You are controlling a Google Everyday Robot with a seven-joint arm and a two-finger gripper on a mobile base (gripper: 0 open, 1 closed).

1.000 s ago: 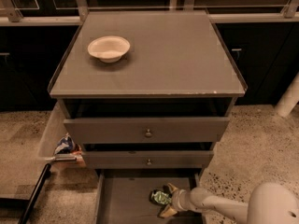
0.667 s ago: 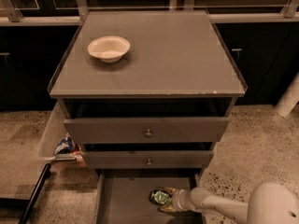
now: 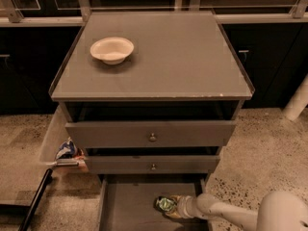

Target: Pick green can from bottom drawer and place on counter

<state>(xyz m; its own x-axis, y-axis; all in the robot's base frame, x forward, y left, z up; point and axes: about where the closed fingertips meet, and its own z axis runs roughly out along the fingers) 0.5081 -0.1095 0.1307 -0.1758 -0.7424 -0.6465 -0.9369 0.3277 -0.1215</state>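
Where the bottom drawer [image 3: 120, 211] stands open, the gripper [image 3: 169, 206] reaches in from the right, fingers closed around the green can [image 3: 165, 203] near the drawer floor. Beyond and above the gripper, the counter [image 3: 183, 61] carries a white bowl [image 3: 112, 49] to its left.

Matte grey counter [image 3: 183, 61], chipped at front edge near right corner. Smooth white bowl [image 3: 112, 49] near back-left corner. Shiny metal green can [image 3: 165, 203] at smooth off-white gripper [image 3: 172, 209] in matte bottom drawer [image 3: 127, 203], below front edge.

arm [image 3: 230, 211]: white, smooth, tubular; hand [image 3: 169, 205]: tan, in bottom drawer [image 3: 127, 203]
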